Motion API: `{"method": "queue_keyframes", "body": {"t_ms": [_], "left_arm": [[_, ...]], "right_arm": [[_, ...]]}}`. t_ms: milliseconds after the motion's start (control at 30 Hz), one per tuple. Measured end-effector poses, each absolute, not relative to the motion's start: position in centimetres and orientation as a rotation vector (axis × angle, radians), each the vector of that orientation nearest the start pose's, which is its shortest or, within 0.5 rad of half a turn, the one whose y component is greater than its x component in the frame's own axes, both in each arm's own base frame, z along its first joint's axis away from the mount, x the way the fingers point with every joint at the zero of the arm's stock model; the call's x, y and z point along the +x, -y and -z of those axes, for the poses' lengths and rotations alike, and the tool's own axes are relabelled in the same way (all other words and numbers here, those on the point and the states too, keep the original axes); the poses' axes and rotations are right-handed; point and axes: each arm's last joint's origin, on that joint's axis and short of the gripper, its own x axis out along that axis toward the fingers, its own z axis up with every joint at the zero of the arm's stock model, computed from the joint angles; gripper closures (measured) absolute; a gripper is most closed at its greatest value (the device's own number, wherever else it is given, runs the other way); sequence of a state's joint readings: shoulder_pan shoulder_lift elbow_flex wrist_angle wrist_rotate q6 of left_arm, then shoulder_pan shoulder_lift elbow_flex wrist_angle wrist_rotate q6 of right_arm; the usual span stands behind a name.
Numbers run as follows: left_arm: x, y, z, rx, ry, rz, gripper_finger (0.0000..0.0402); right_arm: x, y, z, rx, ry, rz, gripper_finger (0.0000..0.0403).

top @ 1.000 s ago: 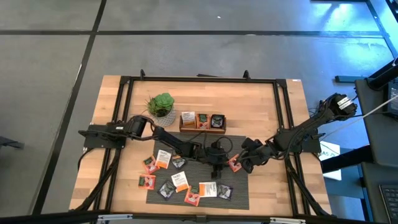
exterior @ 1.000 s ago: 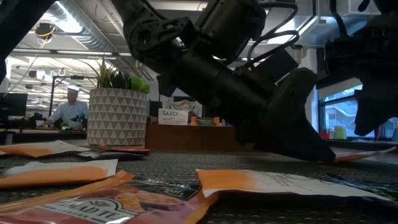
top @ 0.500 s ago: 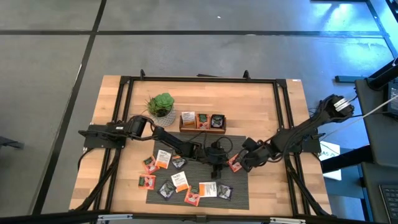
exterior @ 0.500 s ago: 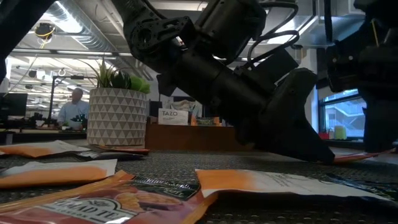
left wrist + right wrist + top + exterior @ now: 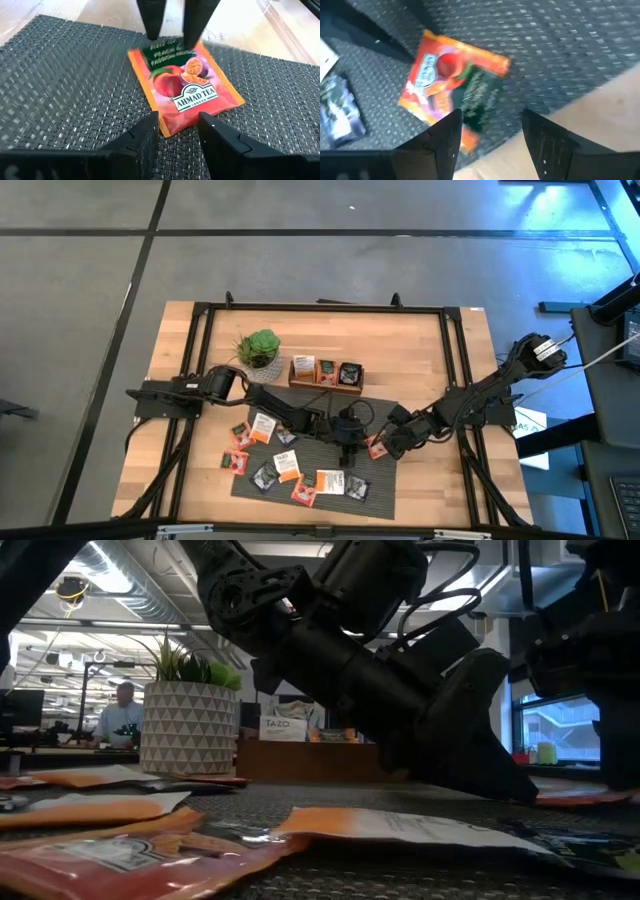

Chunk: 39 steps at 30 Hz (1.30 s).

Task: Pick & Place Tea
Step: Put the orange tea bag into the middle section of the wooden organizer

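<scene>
An orange-red tea sachet [image 5: 186,91] with a dark green end lies flat on the grey woven mat [image 5: 60,90], near the mat's right edge [image 5: 376,444]. My left gripper [image 5: 179,136] is open. Its fingers stand on either side of the sachet's near end. My right gripper [image 5: 492,135] is open too and reaches down over the sachet's green end, where its two fingertips [image 5: 152,20] show. Several more tea sachets [image 5: 288,465], orange-red, white and dark, lie spread over the left and near parts of the mat. My left gripper slants down from the table's left, and its lower fingertip [image 5: 515,788] lies on the mat. I cannot tell whether its fingers touch the sachet. My right gripper comes from above, fingertips at the sachet's dark green end [image 5: 167,47]. I cannot tell whether they touch it.
A brown wooden tray [image 5: 326,375] with sachets in its compartments stands just beyond the mat's far edge. A potted plant [image 5: 260,350] stands to the tray's left. Black frame rails run along the table's sides. Bare wood lies right of the mat.
My right gripper has sunk a little toward the orange-red sachet and rolled. The mat with its loose sachets has slid a little toward the table's far left, its left part more than its right.
</scene>
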<state>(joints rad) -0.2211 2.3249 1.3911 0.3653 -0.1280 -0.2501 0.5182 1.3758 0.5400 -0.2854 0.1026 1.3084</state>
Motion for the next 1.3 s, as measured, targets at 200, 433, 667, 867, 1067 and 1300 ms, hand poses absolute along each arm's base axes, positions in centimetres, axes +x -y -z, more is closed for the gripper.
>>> {"method": "queue_keyframes", "body": {"t_ms": [200,433,667,867,1067,1300], "left_arm": [[46.5,10.1,-8.2,-0.145,-0.568,0.02,0.0265],[46.5,10.1,-8.2,-0.146,-0.568,0.019,0.0265],[46.5,10.1,-8.2,-0.16,-0.568,0.015,0.0265],[46.5,10.1,-8.2,-0.161,-0.568,0.015,0.0265],[46.5,10.1,-8.2,-0.161,-0.568,0.015,0.0265],[46.5,10.1,-8.2,-0.161,-0.568,0.014,0.0265]], "right_arm": [[19.2,-10.6,-13.4,0.844,-1.12,0.378,0.0194],[19.6,-10.9,-13.6,0.895,-1.091,0.344,0.0194],[19.6,-10.9,-13.7,0.922,-1.084,0.355,0.02],[19.3,-10.8,-13.1,0.93,-1.085,0.362,0.0251],[18.9,-10.6,-12.4,0.959,-1.07,0.326,0.0311],[18.8,-10.5,-12.3,0.95,-1.083,0.329,0.0361]]}}
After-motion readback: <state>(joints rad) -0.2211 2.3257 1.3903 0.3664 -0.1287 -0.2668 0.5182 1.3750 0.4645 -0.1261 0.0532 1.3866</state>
